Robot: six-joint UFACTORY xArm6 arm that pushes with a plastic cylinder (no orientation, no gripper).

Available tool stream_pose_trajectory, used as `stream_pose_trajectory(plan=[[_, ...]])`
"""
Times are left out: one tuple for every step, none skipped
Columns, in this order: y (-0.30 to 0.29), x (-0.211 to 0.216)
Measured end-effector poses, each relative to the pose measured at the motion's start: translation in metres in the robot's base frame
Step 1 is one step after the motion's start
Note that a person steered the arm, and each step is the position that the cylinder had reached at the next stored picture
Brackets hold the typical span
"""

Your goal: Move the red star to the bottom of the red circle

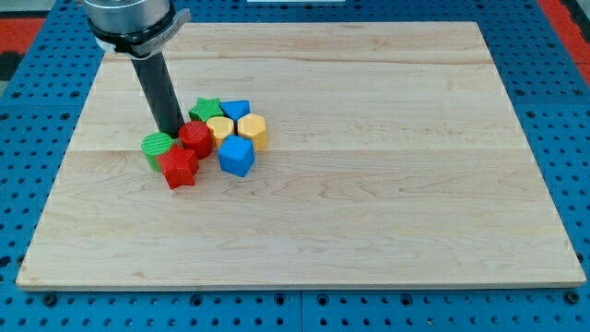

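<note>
The red star (178,167) lies on the wooden board, just below and slightly left of the red circle (195,138), touching it. My tip (171,133) stands at the star's upper edge, between the green circle (157,147) on its left and the red circle on its right. The rod rises from there toward the view's top left.
A tight cluster sits right of the red circle: a green star (205,108), a blue triangular block (236,110), a yellow heart (219,127), a yellow hexagon (252,130) and a blue cube (236,156). The board's left edge (57,175) is near.
</note>
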State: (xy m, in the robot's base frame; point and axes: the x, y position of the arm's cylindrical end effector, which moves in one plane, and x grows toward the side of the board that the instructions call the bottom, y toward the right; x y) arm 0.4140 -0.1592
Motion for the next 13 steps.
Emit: stream_pose_trajectory(plan=[[-0.014, 0.0], [-0.072, 0.008], [-0.102, 0.042], [-0.084, 0.082], [-0.084, 0.086], [-0.074, 0.086], [-0.068, 0.086], [-0.068, 0.085], [-0.068, 0.085], [-0.064, 0.085], [-0.049, 0.085], [-0.038, 0.082], [-0.035, 0.077]])
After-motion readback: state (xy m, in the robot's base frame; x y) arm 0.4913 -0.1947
